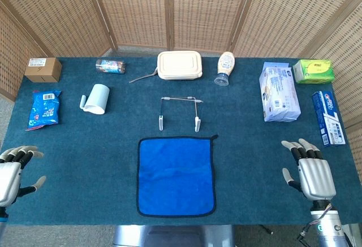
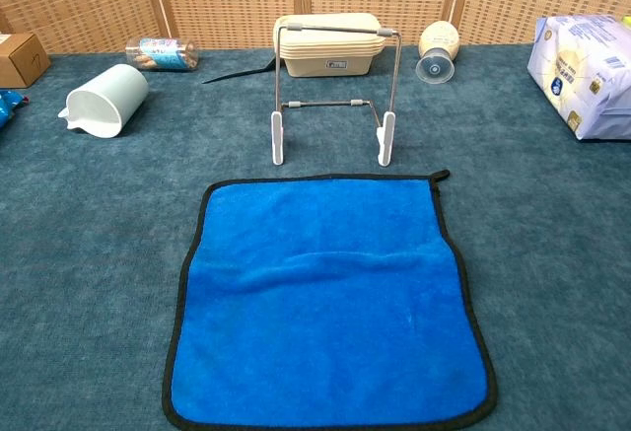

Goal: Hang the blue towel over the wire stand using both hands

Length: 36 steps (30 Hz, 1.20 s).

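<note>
A blue towel [image 1: 176, 176] [image 2: 325, 299] with a dark edge lies flat on the table's near middle. Just behind it stands the wire stand [image 1: 180, 112] [image 2: 332, 94], upright on two white feet. My left hand [image 1: 13, 170] hovers at the near left edge, far from the towel, fingers spread and holding nothing. My right hand [image 1: 309, 170] hovers at the near right, palm down, fingers spread, also holding nothing. Neither hand shows in the chest view.
Behind the stand are a cream lunch box [image 1: 180, 65] and a sauce bottle [image 1: 225, 68], with a tipped white cup [image 1: 96, 98] off to the left. A cardboard box [image 1: 43, 69], snack bag [image 1: 44, 108], tissue pack [image 1: 279, 91], green box [image 1: 313, 70] and toothpaste box [image 1: 328, 117] line the sides.
</note>
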Motion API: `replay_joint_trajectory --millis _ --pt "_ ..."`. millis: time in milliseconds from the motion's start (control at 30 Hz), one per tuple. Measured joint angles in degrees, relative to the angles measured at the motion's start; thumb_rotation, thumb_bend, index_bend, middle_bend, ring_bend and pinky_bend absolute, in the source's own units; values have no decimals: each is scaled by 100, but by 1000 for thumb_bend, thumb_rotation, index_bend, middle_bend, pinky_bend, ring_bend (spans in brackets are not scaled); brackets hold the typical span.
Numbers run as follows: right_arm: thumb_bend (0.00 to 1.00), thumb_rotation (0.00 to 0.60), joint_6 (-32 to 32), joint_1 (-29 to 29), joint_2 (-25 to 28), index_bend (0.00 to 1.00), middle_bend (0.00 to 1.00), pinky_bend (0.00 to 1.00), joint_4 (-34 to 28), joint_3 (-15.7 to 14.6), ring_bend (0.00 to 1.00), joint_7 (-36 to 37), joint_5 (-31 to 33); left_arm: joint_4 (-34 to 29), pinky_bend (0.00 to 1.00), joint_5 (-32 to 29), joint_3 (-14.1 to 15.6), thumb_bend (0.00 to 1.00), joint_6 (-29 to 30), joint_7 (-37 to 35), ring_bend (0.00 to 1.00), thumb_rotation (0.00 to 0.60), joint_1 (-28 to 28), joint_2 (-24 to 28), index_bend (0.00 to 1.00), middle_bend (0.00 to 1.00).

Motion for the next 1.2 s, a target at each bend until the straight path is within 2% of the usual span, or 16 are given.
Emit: replay_joint_trajectory --millis 633,1000,1200 --pt "348 600 -3 -9 45 216 261 211 9 -47 154 86 -128 -55 192 151 43 320 18 -18 248 600 16 40 352 295" --pt "345 600 -492 300 97 217 262 217 77 -39 158 275 -277 90 191 446 72 320 -242 -183 250 600 -181 -105 356 298" --pt "298 600 -875 604 42 213 261 217 300 -42 157 599 -544 25 191 613 53 320 -311 -337 250 600 -286 -116 356 298"
